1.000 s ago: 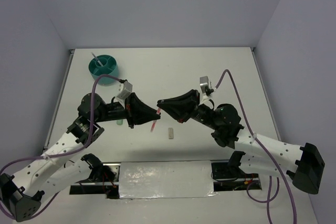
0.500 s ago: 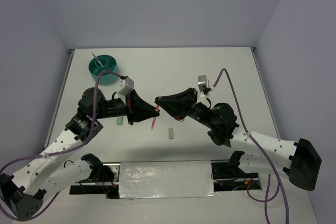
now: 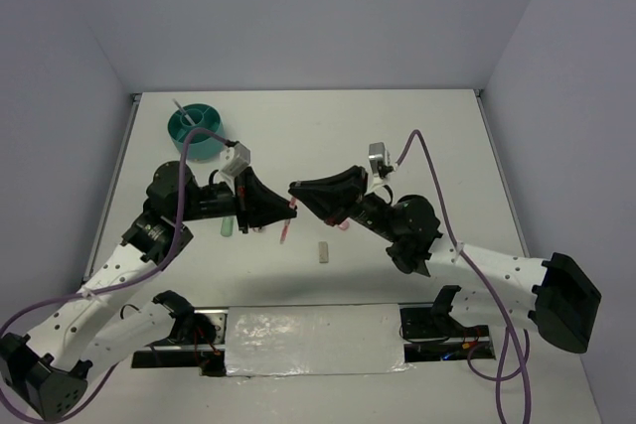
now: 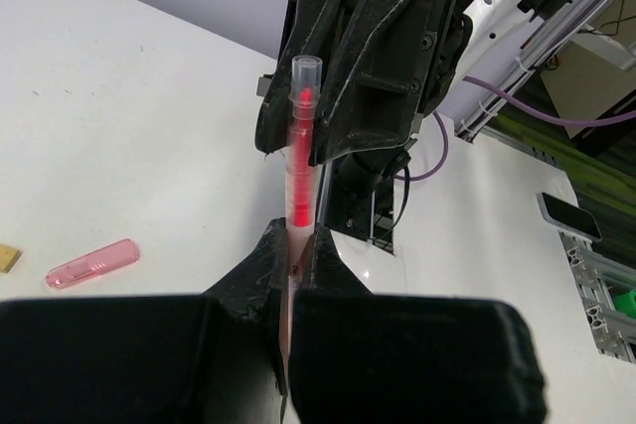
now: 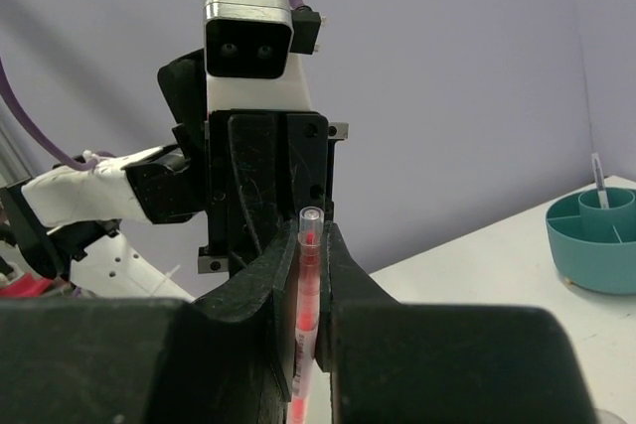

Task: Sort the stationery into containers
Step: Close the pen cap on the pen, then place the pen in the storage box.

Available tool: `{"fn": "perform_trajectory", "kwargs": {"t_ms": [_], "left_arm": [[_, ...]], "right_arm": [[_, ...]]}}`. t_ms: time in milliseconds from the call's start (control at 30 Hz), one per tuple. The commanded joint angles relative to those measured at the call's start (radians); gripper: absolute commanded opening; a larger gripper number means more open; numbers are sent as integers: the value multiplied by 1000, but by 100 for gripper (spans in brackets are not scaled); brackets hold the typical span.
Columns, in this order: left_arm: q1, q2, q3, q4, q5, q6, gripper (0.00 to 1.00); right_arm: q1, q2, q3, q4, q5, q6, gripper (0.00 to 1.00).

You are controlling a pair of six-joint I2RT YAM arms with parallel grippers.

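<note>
left fingers (image 4: 260,267) and right fingers (image 5: 348,270) both clenched on pink pen (image 4: 298,146) mid-frame, teal cup (image 3: 196,127) hugging the counter (image 3: 427,136) edge upper left, loads of bare room upper right

My tally from here, kind by kind.
I count one pink pen (image 4: 296,156), two short pink pieces (image 4: 91,263) lying on the tabletop (image 3: 417,126), one tan block (image 3: 322,251) and one pale green piece (image 3: 227,226) toward the near edge. There is also one thin stick (image 5: 597,171) standing in the one teal cup (image 5: 586,265) by the far left corner. That gives me five items outside the cup and one inside it. I have two grippers in view, the left gripper (image 4: 298,240) and the right gripper (image 5: 313,245). I cannot count the cup's compartments from these views.
</note>
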Motion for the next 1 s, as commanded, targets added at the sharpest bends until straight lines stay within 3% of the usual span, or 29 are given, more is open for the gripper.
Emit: {"fn": "perform_trajectory", "kwargs": {"t_ms": [0,33,67,133,167,200,333,467,500,567,633,667,833,967], "left_arm": [[-1,-15,135,413,-8,-31,0],[-6,-12,117,424,-12,-33,0],[-22,-16,94,421,-34,-11,0],[-49,-39,32,386,-83,35,0],[-70,-47,17,328,-140,85,0],[-79,-50,-15,308,-162,102,0],[-110,-37,-75,242,-300,173,0],[-116,-1,-91,217,-621,184,0],[-116,19,-86,226,-838,184,0],[-107,52,-59,244,-1118,176,0],[-67,132,-25,324,-1395,191,0],[4,167,19,355,-1457,190,0],[322,370,154,546,-1496,147,0],[460,551,278,629,-1446,147,0]], "right_arm": [[13,81,-59,-482,-145,-24,0],[1,46,-42,-498,-137,-16,2],[-5,25,1,-527,-137,-12,16],[-25,-45,59,-561,-136,-16,30],[-49,-65,137,-614,-131,-16,51],[-63,-82,183,-645,-128,-24,63],[-143,-134,444,-801,-154,-56,100],[-203,-196,532,-898,-143,-108,100],[-218,-241,527,-912,-128,-116,100],[-223,-291,476,-935,-55,-137,100],[-223,-358,388,-935,-2,-142,100],[-224,-377,357,-927,1,-140,100],[-224,-489,157,-878,10,-107,100],[-226,-519,87,-880,12,-120,100]]}}
